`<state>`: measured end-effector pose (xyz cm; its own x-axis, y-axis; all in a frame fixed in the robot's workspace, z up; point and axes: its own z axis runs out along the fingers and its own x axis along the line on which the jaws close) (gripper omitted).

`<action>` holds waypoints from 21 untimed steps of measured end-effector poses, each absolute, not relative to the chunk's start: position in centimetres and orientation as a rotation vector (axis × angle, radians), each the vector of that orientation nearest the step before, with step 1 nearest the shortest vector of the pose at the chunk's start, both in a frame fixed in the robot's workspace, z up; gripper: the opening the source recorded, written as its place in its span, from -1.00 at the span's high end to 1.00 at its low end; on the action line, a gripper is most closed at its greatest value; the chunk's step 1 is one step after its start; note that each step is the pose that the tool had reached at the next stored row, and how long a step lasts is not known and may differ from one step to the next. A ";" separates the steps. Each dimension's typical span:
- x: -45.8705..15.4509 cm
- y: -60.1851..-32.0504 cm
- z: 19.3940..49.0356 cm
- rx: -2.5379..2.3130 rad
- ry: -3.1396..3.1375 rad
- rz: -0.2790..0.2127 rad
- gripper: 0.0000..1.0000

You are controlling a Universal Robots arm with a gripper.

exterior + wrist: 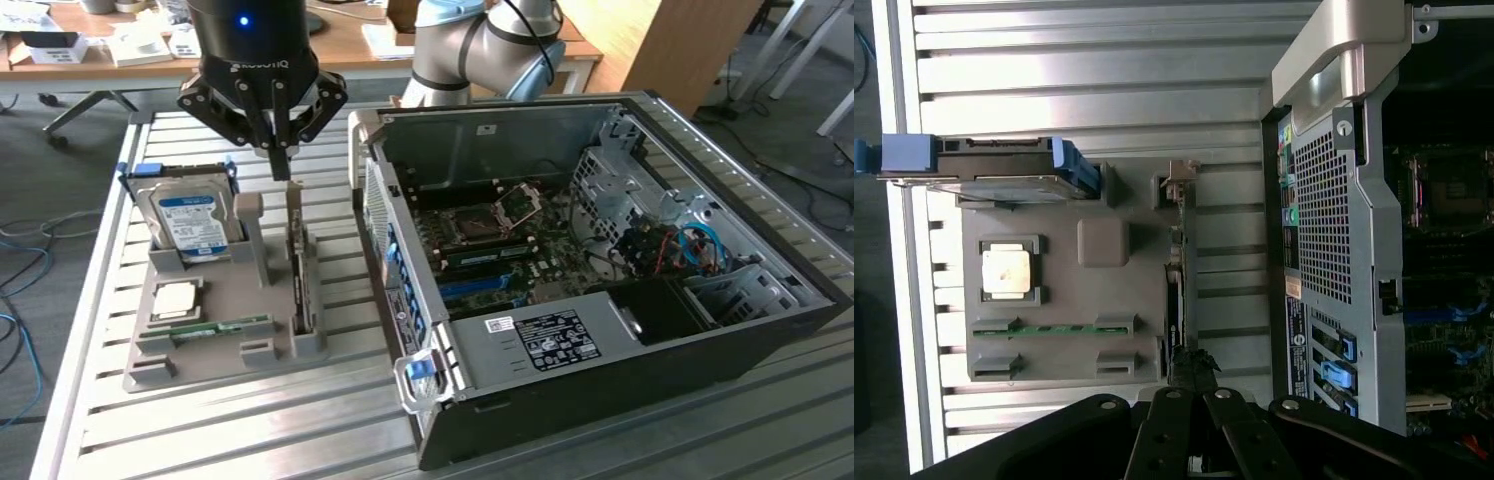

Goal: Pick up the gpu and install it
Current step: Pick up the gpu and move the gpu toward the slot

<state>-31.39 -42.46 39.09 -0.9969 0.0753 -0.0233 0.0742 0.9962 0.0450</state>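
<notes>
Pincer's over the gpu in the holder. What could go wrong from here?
1. The pincer is shut above the gpu, which stands on edge in the gray holder. Coming down like this, it would likely strike the card's top edge instead of straddling it.
2. An upright post and the hard drive stand close beside the card, so opened fingers might bump them.
</notes>
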 end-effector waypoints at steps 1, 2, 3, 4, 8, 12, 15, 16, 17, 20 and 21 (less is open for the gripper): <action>-31.4 -42.5 39.1 0.117 3.114 0.069 0.79; -31.4 -42.5 39.1 0.117 3.114 0.069 0.79; -31.4 -42.5 39.1 0.117 3.114 0.069 0.79; -31.4 -42.5 39.1 0.117 3.114 0.069 0.79; -31.4 -42.5 39.1 0.117 3.114 0.069 0.66; -31.4 -42.5 39.1 0.117 3.114 0.069 0.42; -31.4 -42.5 39.1 0.117 3.114 0.069 0.18; -31.4 -42.5 39.1 0.117 3.114 0.069 0.18; -31.4 -42.5 39.1 0.117 3.114 0.069 0.18; -31.4 -42.5 38.7 0.117 3.114 0.075 0.18; -31.4 -42.5 38.6 0.117 3.114 0.076 0.18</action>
<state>-31.39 -42.46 38.56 -0.9969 0.0754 -0.0228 0.0742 0.9960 0.0499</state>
